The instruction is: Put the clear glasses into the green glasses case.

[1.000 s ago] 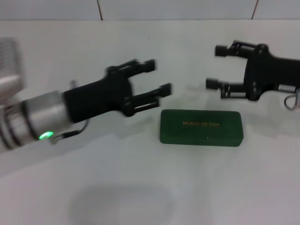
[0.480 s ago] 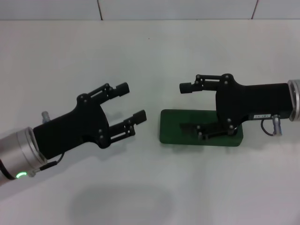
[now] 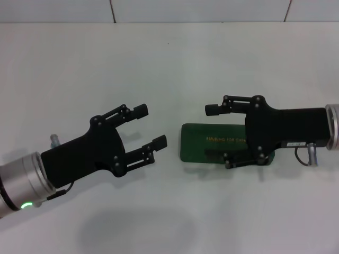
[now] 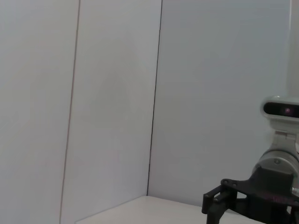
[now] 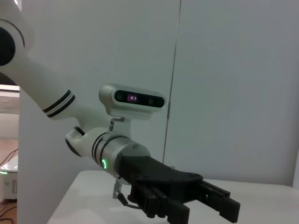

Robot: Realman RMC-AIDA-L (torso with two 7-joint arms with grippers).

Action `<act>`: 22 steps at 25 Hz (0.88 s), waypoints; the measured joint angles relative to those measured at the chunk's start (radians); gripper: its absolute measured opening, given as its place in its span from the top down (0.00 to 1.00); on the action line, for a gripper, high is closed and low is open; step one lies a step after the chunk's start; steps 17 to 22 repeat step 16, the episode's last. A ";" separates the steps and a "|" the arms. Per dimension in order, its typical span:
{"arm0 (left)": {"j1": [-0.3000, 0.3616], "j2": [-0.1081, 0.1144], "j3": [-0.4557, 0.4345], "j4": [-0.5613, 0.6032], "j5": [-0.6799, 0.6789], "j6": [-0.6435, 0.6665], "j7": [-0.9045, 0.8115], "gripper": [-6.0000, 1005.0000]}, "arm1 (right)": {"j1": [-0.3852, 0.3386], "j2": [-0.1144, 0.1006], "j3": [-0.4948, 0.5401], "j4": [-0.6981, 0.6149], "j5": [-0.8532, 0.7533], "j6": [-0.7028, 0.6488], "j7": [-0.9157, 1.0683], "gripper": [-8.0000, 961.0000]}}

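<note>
Here the green glasses case lies shut on the white table, under the right gripper, whose fingers are spread — no clear glasses show. The left gripper, also spread, hangs just beside the case's end.

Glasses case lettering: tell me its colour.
Gold-orange lettering on the dark green glasses case, clearest in the head view.

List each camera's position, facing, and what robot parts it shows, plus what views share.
Head view: high on the robot, facing down at the table; shows left tool, right tool, green glasses case.
Left wrist view: faces level toward the wall; shows the right tool.
Right wrist view: faces across the table toward the left arm; shows the left tool.
Shared: both tools.
</note>
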 joint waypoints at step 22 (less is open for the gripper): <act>-0.010 -0.009 0.000 -0.008 0.010 0.000 0.001 0.24 | -0.015 0.004 0.007 0.023 0.017 0.005 -0.012 0.17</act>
